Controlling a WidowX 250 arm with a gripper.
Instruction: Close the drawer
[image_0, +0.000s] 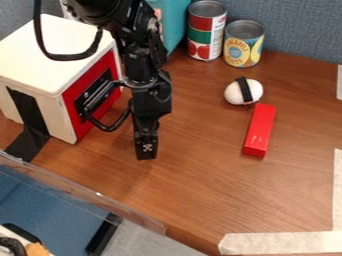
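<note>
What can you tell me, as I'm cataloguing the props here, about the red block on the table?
The red block is a long, narrow, straight-edged bar, plain bright red, with a slight sheen like paint or plastic. It lies flat on the wooden table, slightly aslant, its near end face in sight. Its far end is close by the white rounded thing with a black band; whether they touch is hard to tell. The gripper is well clear of it.

I see even, fairly bright light, seemingly from above: the white box (50, 52) at upper left is palest on top, dimmer down its side. Shadows lie soft on the tabletop (200, 192), and a tiny glint catches the clear panel (80, 189) at lower left.
</note>
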